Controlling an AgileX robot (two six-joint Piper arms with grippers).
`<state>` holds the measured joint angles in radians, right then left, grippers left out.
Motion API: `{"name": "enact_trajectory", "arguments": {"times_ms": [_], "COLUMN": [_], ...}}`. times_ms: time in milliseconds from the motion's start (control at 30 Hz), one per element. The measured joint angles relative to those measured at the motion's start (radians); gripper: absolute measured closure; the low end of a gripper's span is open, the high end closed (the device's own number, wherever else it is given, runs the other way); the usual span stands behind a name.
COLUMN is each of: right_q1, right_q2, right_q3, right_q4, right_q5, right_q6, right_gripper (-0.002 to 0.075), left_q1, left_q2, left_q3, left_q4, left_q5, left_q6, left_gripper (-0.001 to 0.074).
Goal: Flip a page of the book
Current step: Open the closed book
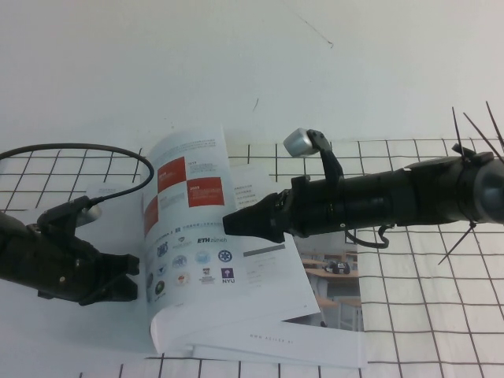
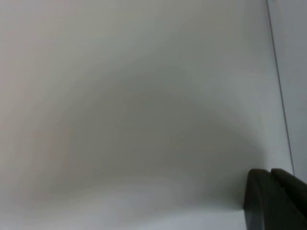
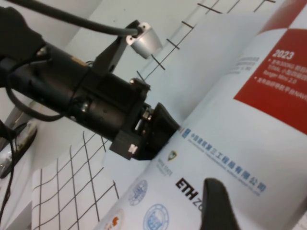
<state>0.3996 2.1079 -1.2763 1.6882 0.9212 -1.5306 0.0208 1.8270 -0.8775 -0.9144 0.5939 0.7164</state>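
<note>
On the gridded white mat (image 1: 409, 260) in front of me lies the book (image 1: 260, 315), a thin glossy brochure, with the page (image 1: 189, 228) lifted off it and curling upright, its face of red squares and small round logos turned toward the right arm. Much is hidden from me: the right arm's black body covers the middle of the spread, and the left wrist view gives almost nothing but a blurred pale surface with two dark fingertips (image 2: 273, 201) at its corner. The left gripper (image 1: 118, 283) sits low on the flat left page by the book's spine, its dark tips against the paper, but I cannot tell whether it is pinching the leaf or merely touching it. The right gripper (image 1: 256, 223) hovers over the lifted page near the lower red square; its tips are wide open with nothing between them. From the right wrist I see the left arm's black housing (image 3: 96, 105) pressed to the paper by the spine. A classroom photo (image 1: 335, 276) shows beside the book, beneath the right arm.
</note>
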Motion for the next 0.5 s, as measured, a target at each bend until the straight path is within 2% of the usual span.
{"name": "enact_trajectory", "arguments": {"times_ms": [500], "right_q1": [0.002], "right_q2": [0.0], "right_q3": [-0.06], "right_q4": [0.002], "right_q5": [0.179], "right_q6": [-0.023], "right_gripper": [0.0338], "left_q1": [0.0], "left_q2": [0.0], "left_q3": [0.0], "left_q4": [-0.015], "left_q5": [0.007], "left_q6": [0.008], "left_gripper": [0.0738]}}
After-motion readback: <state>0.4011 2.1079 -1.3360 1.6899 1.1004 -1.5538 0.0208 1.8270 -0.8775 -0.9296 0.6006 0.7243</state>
